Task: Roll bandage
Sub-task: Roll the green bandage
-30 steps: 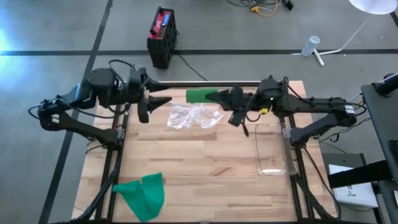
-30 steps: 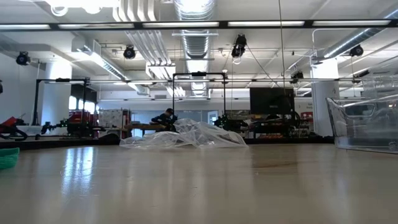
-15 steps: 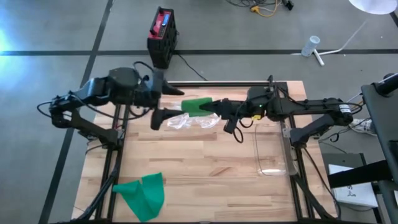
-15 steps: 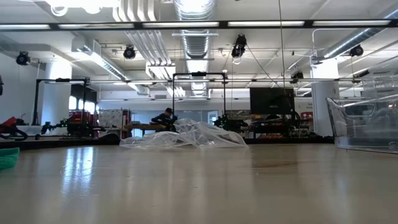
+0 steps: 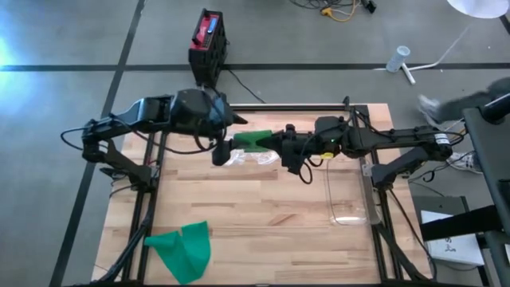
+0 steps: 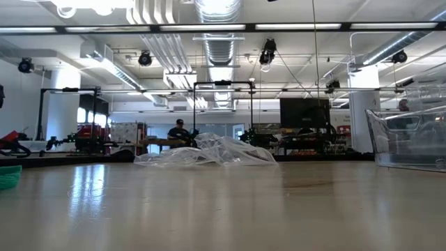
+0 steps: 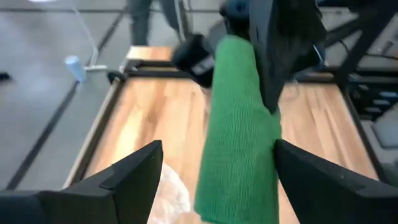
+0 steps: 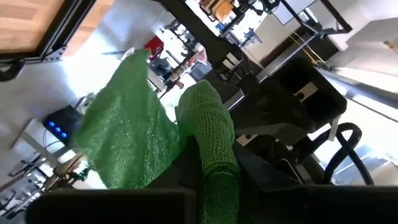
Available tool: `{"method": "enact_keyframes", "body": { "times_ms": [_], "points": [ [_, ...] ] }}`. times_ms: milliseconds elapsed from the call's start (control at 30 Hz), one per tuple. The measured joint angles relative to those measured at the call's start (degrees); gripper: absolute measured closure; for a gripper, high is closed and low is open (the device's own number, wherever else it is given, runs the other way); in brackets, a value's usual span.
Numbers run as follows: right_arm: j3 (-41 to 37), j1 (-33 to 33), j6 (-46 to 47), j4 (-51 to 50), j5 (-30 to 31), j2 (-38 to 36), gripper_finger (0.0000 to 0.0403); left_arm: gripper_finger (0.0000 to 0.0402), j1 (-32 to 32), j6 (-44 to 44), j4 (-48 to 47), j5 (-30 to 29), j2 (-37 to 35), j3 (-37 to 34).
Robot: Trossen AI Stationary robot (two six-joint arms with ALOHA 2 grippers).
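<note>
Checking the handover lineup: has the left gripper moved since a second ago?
Yes. In the high view the left gripper has swung toward the table's middle, from near the left edge to the green bandage held by the right gripper.

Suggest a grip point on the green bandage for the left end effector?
Take the free end of the green bandage that hangs between the open left end effector fingers. The right end effector already pinches the far end, so come from the left, opposite it.

The wooden table (image 5: 263, 215) carries crumpled clear plastic (image 5: 253, 155), a clear bin (image 5: 349, 191) and green cloth (image 5: 183, 249).
</note>
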Motion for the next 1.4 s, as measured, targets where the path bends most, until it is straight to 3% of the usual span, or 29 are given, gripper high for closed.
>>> {"method": "enact_keyframes", "body": {
  "times_ms": [233,400,567,733,833,1067,1233,1400],
  "points": [
    [0.00,0.06,-1.36,0.44,-0.02,-0.04,0.0364,0.0126,0.00,2.68,-2.75,7.36,1.39,0.05],
    [0.00,0.06,-2.42,0.28,-0.15,-0.04,0.0359,0.0165,0.00,3.84,-2.91,7.87,1.50,0.04],
    [0.00,0.08,-3.64,-1.06,-0.23,-0.04,0.0333,0.0249,0.00,5.11,-3.63,7.85,1.85,0.02],
    [0.00,0.06,-1.54,-2.05,-0.07,-0.04,0.0291,0.0363,0.00,5.41,-4.09,6.19,2.04,-0.03],
    [0.02,0.15,10.19,-2.06,0.30,-0.18,0.0259,0.0371,-0.07,5.22,-4.71,2.15,1.91,-0.03],
    [0.07,0.47,59.75,-2.90,-1.02,-1.69,0.0190,0.0344,0.04,6.03,-3.63,-2.04,-0.31,-0.09],
    [0.50,0.54,74.82,0.40,-2.56,-2.38,0.0148,0.0355,0.04,6.05,-2.27,-4.83,-0.64,-0.11],
    [5.68,-1.16,86.09,-2.84,0.83,-1.37,0.0117,0.0357,0.00,6.09,-0.33,-4.83,-0.26,-0.11]
  ]
}}
